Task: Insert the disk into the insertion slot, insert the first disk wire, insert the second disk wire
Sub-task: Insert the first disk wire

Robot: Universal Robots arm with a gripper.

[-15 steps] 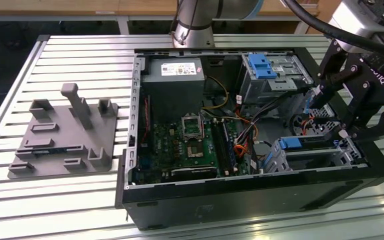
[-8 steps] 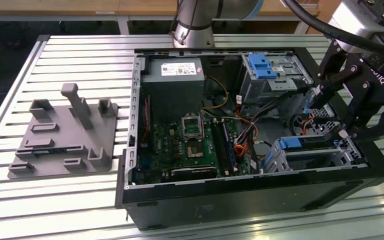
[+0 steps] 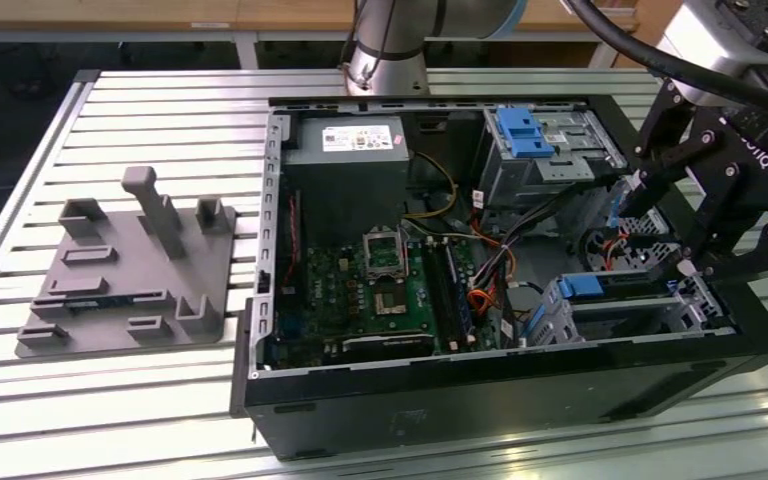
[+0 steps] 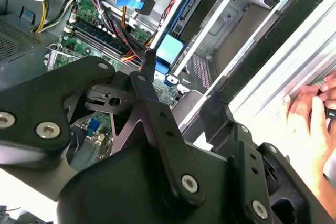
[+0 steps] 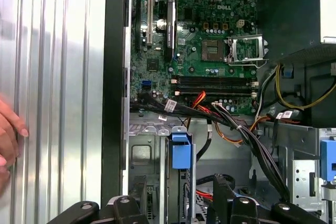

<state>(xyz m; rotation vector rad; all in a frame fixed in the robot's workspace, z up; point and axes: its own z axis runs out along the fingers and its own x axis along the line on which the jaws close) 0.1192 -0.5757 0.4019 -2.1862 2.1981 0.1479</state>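
Note:
The disk [image 3: 611, 284] stands on edge inside the insertion slot [image 3: 631, 312], a low silver cage at the case's corner on the exterior view's right. Its blue carrier tab [image 5: 180, 153] faces the motherboard. My gripper [image 3: 660, 240] hangs just above the cage, open, with one finger on each side of the disk [image 4: 169, 51] in both wrist views and a gap to each. A black wire bundle [image 5: 210, 115] and a red cable [image 5: 199, 98] lie loose beside the slot [image 5: 140, 156].
The open black computer case [image 3: 491, 385] lies on a slatted metal table [image 3: 157, 110]. A taller grey bay with a blue latch [image 3: 528, 135] stands behind the slot. A grey fixture block [image 3: 131, 270] sits at the exterior view's left. A person's hand [image 4: 315, 114] rests by the case.

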